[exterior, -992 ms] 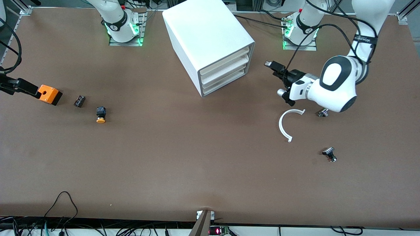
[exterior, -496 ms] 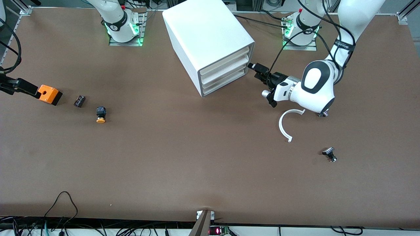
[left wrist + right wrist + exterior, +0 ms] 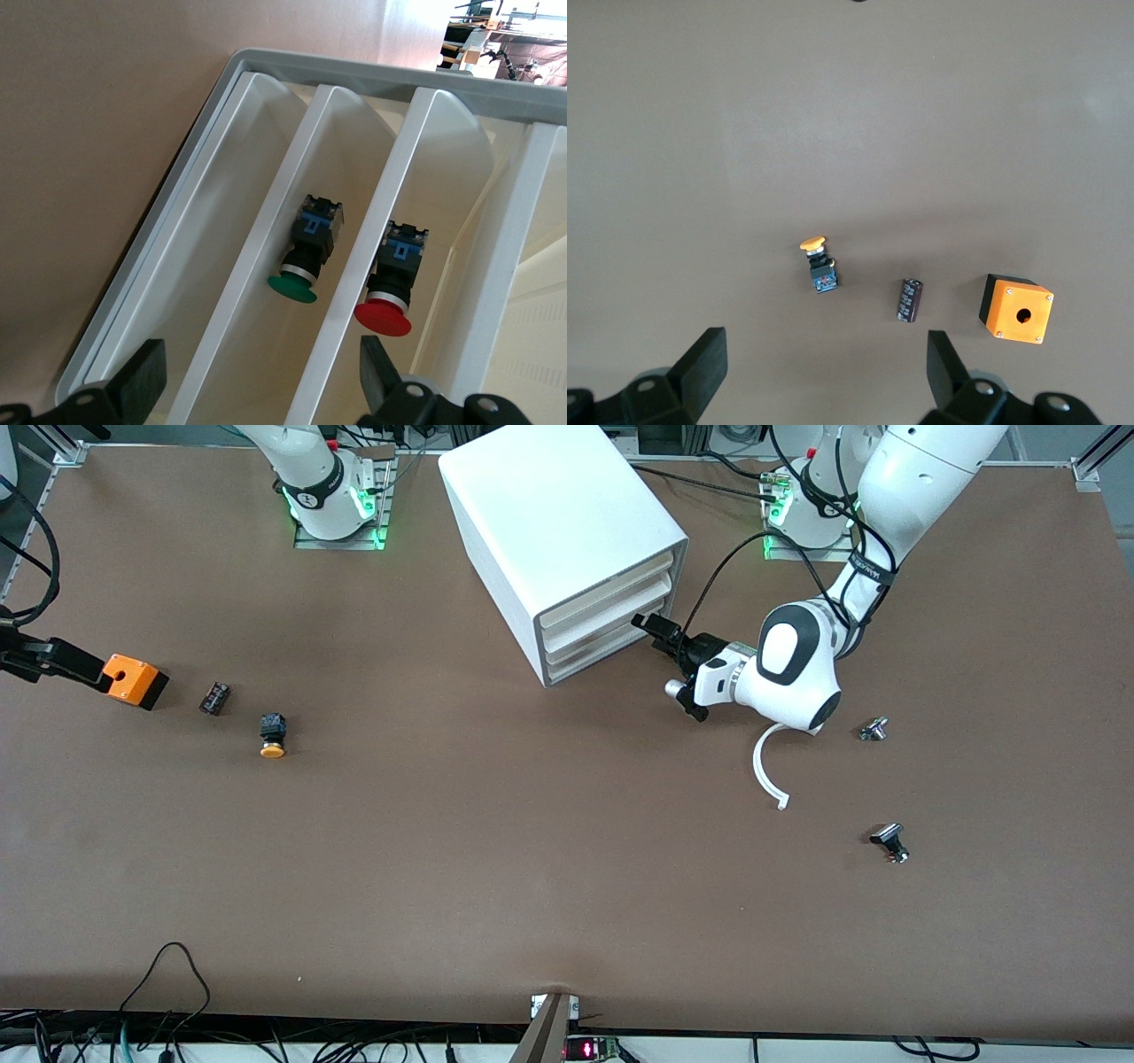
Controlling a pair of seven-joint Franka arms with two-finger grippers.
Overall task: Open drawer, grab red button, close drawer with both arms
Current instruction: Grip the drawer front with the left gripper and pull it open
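Brown tabletop (image 3: pixel 496 850) fills the front view, with the white cabinet (image 3: pixel 558 531) near the edge where the arm bases stand. At its drawer fronts sits the left gripper (image 3: pixel 645 622).

Left wrist view: spread fingers (image 3: pixel 133 385) frame the drawer (image 3: pixel 461 133), which holds a green button; the red button (image 3: pixel 390 283) lies one tray over.

Right wrist view: the waiting right gripper (image 3: pixel 824 372) hangs spread over a yellow-capped button (image 3: pixel 818 263), a small black part (image 3: pixel 910 300) and an orange box (image 3: pixel 1017 309).

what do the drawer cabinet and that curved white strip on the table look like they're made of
The cabinet looks like smooth white plastic: a seamless shell, rounded corners, moulded cream drawer fronts. The curved strip also seems plastic, thin, matt and uniformly white, though painted metal can't be ruled out.
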